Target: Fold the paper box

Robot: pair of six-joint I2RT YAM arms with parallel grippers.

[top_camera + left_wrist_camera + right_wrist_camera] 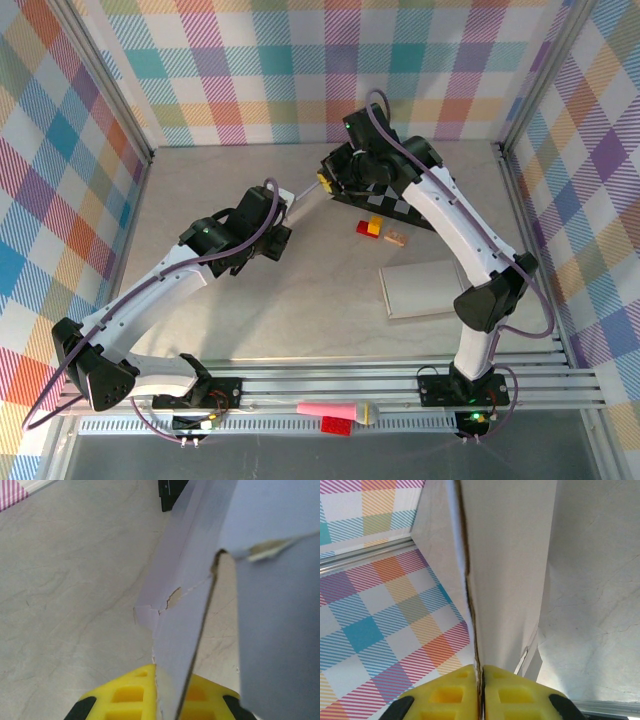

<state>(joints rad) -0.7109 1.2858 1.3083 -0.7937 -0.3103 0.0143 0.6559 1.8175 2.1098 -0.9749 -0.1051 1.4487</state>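
Filling mid frame in the top view: grey table (250, 320), plaid walls round it.
Reaching up from lower left, left arm (150, 290); arching in from lower right, right arm (470, 240); both meeting at upper centre.
Lying flat at right centre, well apart from both grippers: white slab (425, 290).
Hanging between the two grippers at upper centre: box (303, 205), a pale strip from above, long axis running lower left to upper right.
Pinching its lower-left end: left gripper (277, 232), jaws narrow, tight on the card. In the left wrist view, yellow fingers (130, 697) clamping a panel edge-on at bottom centre, box (200, 555) rising away to upper right.
Pinching the upper-right end: right gripper (328, 183), also narrow on card. In the right wrist view, a thin edge running straight up from between the fingers (445, 695).
Judging neither arm nearer, each already holding an end; judging the next fold as turning about a crease along that diagonal.
Showing at mid frame of the left wrist view: tear (172, 597) at a crease, likely weak there.
Sitting near the box, to its lower right: blocks (370, 227).
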